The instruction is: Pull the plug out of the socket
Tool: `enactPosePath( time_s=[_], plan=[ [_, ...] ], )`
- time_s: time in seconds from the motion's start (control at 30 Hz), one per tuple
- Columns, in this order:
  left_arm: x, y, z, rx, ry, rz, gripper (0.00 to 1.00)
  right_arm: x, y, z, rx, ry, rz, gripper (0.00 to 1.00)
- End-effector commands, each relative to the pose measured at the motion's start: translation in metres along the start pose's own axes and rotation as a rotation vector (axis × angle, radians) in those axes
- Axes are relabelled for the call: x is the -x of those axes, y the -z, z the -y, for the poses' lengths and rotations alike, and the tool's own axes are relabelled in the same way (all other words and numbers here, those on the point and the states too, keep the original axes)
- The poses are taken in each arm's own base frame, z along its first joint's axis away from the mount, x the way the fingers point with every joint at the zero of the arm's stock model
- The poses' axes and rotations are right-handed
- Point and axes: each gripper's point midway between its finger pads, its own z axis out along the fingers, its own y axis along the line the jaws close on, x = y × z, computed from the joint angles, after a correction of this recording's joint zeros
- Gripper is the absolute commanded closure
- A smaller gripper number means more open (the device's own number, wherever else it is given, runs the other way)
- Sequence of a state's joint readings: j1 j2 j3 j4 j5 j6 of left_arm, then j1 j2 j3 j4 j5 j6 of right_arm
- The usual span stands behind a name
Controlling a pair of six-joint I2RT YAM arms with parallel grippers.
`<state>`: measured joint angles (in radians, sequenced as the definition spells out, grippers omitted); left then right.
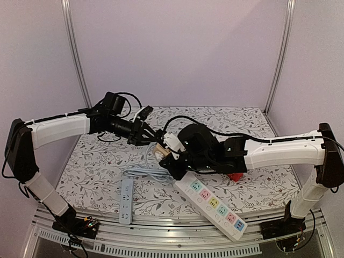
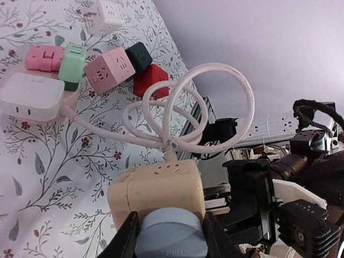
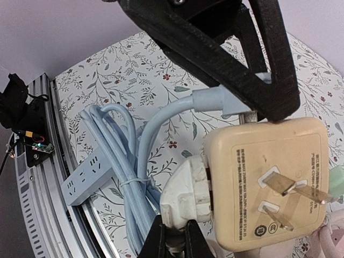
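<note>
Near edge: the blue power strip (image 1: 126,200) is lying flat, with its blue cable (image 1: 148,173) coiling up toward centre. The white power strip (image 1: 215,207) is lying diagonally to its right, not involved.

Mid-table: both arms are meeting on the cream cube socket (image 2: 156,188), which is looking lifted off the table. The right gripper (image 3: 174,239) is pinching tight on the white plug (image 3: 185,196) sticking out of the cube's side, so it is acting as the anchor. The left gripper (image 2: 169,232) is clamping the blue plug (image 3: 226,99), one finger on each side. The plug is looking partly out of the cube.

My read: the pull is not yet done. To do it well, the left arm should be pulling straight back along the pin axis, no twisting, while the right is holding dead steady. If the right gives, the cube is just going to travel along. Risk: the white plug popping out first, since it is the only brace.

Farther back: the white cable (image 2: 215,107) is looping off the cube, slack, and looking unlikely to snag.
</note>
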<state>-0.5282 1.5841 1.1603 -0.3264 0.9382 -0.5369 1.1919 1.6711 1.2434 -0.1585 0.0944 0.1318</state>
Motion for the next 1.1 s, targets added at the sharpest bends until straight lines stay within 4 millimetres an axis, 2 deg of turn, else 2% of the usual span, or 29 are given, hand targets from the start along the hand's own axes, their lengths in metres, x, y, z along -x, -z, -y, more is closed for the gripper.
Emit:
enactPosePath(
  time_s=[0.0, 0.13, 0.63, 0.83, 1.07],
  plan=[
    [0.023, 0.015, -0.008, 0.096, -0.09, 0.108, 0.89, 0.055, 0.025, 0.034, -0.205, -0.125, 0.182, 1.0],
    [0.024, 0.016, -0.008, 0.091, -0.091, 0.128, 0.89, 0.049, 0.022, 0.054, -0.242, -0.234, 0.183, 1.0],
    [0.024, 0.013, -0.008, 0.067, -0.072, 0.128, 0.9, 0.063, 0.03, 0.068, -0.286, -0.305, 0.242, 1.0],
    [0.025, 0.016, -0.006, 0.075, -0.084, 0.148, 0.9, 0.07, 0.035, 0.08, -0.338, -0.387, 0.287, 1.0],
    [0.027, 0.019, -0.005, 0.088, -0.096, 0.168, 0.9, 0.068, 0.033, 0.09, -0.392, -0.469, 0.313, 1.0]
  ],
)
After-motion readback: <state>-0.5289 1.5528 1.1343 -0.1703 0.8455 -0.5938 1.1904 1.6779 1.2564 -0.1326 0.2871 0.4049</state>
